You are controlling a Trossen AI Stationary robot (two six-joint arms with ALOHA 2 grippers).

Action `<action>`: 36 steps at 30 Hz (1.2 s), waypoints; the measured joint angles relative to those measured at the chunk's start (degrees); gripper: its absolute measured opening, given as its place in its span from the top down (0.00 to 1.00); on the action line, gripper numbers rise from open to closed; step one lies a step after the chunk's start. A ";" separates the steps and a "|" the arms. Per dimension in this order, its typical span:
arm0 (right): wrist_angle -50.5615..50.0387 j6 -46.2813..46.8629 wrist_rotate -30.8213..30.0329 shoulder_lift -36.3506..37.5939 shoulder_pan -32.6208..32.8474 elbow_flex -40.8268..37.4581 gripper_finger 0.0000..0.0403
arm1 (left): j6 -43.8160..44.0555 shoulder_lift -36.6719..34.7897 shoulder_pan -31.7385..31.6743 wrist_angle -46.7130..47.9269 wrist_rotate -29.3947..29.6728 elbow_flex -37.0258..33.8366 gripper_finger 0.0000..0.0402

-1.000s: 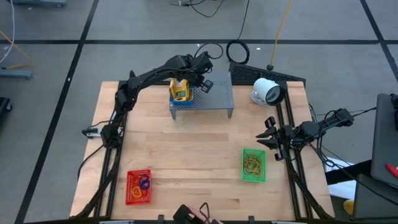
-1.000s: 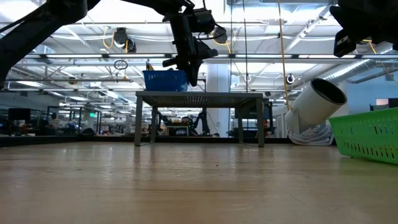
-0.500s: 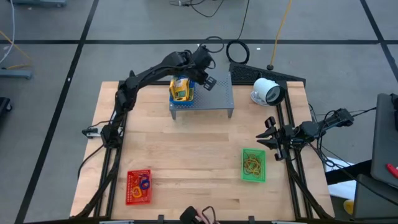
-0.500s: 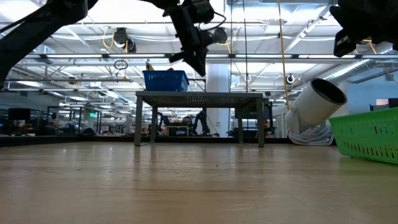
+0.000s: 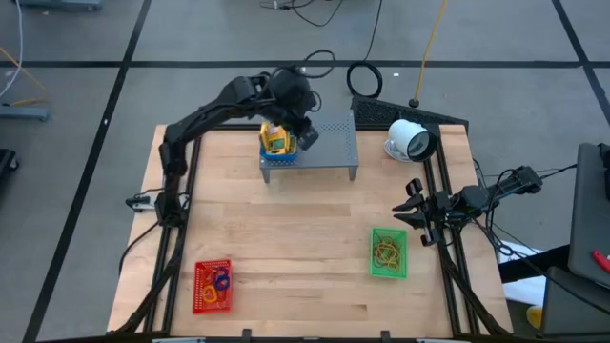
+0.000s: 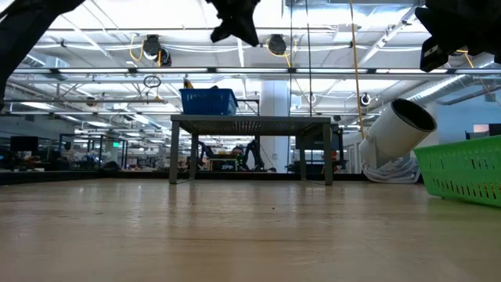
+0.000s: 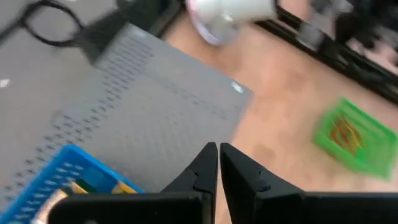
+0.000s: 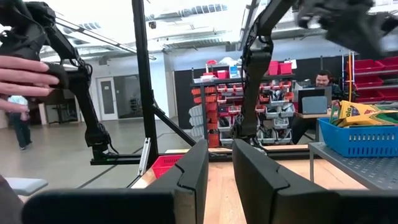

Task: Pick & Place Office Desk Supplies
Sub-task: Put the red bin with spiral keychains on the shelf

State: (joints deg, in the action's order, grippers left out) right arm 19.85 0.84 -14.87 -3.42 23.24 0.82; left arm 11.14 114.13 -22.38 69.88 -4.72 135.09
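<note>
Above grey stand [image 5: 324, 143], left gripper [image 5: 307, 136] raised, empty.

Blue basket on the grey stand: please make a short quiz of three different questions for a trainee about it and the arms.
1. True or false: the blue basket sits on the grey stand.
2. What lies in the blue basket?
3. Which gripper is above the stand: A left, B right?

Key:
1. True.
2. A yellow crayon pack.
3. A. The left gripper, jaws shut and empty; the right gripper waits by the green basket.
</note>
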 joint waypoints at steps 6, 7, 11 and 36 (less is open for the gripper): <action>-0.01 0.00 0.00 0.02 -0.02 0.00 0.84 | -5.97 -2.67 1.76 9.14 -6.49 -0.02 0.94; -0.01 0.00 0.00 0.02 0.00 0.00 0.84 | -6.97 -2.90 2.02 10.74 -6.73 -0.02 0.94; -0.02 0.01 0.00 0.00 0.00 0.00 0.84 | -8.63 -3.59 3.42 17.50 -4.10 -0.09 0.94; 0.02 0.00 0.00 0.02 0.00 0.00 0.84 | 9.11 -27.34 18.95 19.96 8.72 -32.19 0.93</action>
State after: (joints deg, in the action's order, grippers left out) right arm 19.87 0.84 -14.87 -3.40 23.24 0.82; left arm 20.25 86.80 -3.43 89.84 4.00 102.90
